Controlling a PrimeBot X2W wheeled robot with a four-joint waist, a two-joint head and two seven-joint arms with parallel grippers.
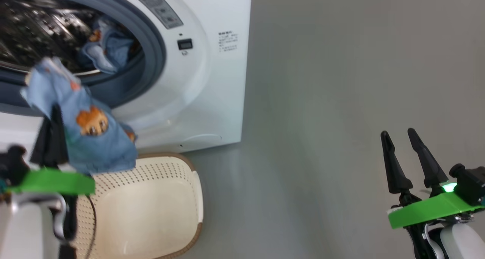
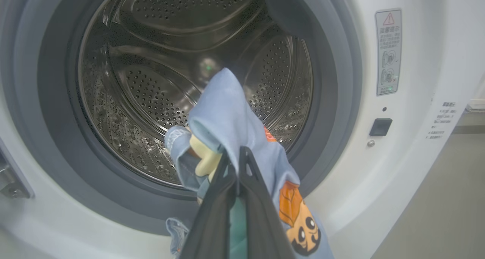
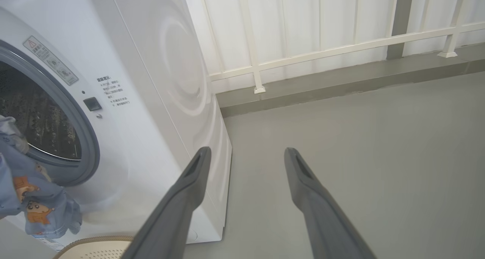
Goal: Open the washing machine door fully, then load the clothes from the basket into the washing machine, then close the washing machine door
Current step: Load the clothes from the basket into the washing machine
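My left gripper (image 1: pixel 55 109) is shut on a light-blue garment with orange cartoon prints (image 1: pixel 89 134), which hangs above the basket (image 1: pixel 166 209) just in front of the washing machine (image 1: pixel 212 81). In the left wrist view the shut fingers (image 2: pixel 239 164) pinch that garment (image 2: pixel 231 119) before the open steel drum (image 2: pixel 159 69). Another blue garment (image 1: pixel 106 49) lies inside the drum. The washing machine door is out of view. My right gripper (image 1: pixel 399 134) stands open over bare floor at the lower right, with nothing between its fingers (image 3: pixel 197 175).
The cream basket (image 3: pixel 94 247) sits on the grey floor against the machine's front. Open grey floor (image 1: pixel 341 100) stretches to the right of the machine. A white railing (image 3: pixel 322 50) and a low kerb run behind it.
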